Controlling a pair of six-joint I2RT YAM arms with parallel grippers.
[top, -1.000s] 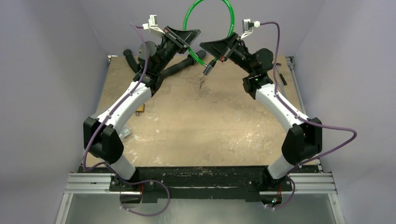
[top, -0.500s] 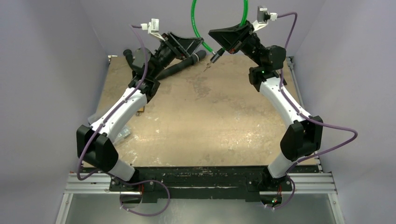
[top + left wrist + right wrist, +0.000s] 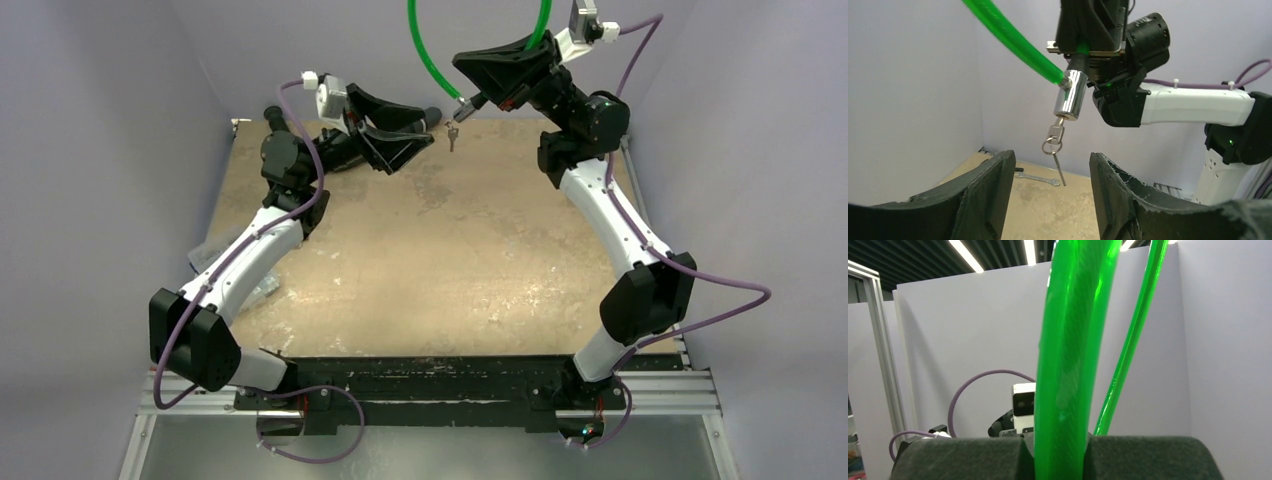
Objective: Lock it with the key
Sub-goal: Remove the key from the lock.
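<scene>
My right gripper (image 3: 468, 98) is shut on a green cable loop (image 3: 418, 45), held high at the back; the cable fills the right wrist view (image 3: 1063, 390) between the pads. A silver cylinder (image 3: 1069, 95) ends the cable. A small silver key (image 3: 1056, 132) sits in its underside, and a ring with a second thin key (image 3: 1060, 170) hangs below; the keys also show in the top view (image 3: 452, 136). My left gripper (image 3: 1050, 192) is open and empty, just below and in front of the hanging keys, left of them in the top view (image 3: 420, 130). The brass padlock is hidden.
A flat silver wrench (image 3: 1038, 178) lies on the tan table (image 3: 440, 260) by the right wall. A black-handled tool (image 3: 272, 114) lies at the back left behind my left arm. Crumpled clear plastic (image 3: 262, 290) lies at the left edge. Purple walls close three sides.
My right gripper has risen and moved back with the cable and keys. My left gripper has let go of the cable, swung round and now points right under the keys.
</scene>
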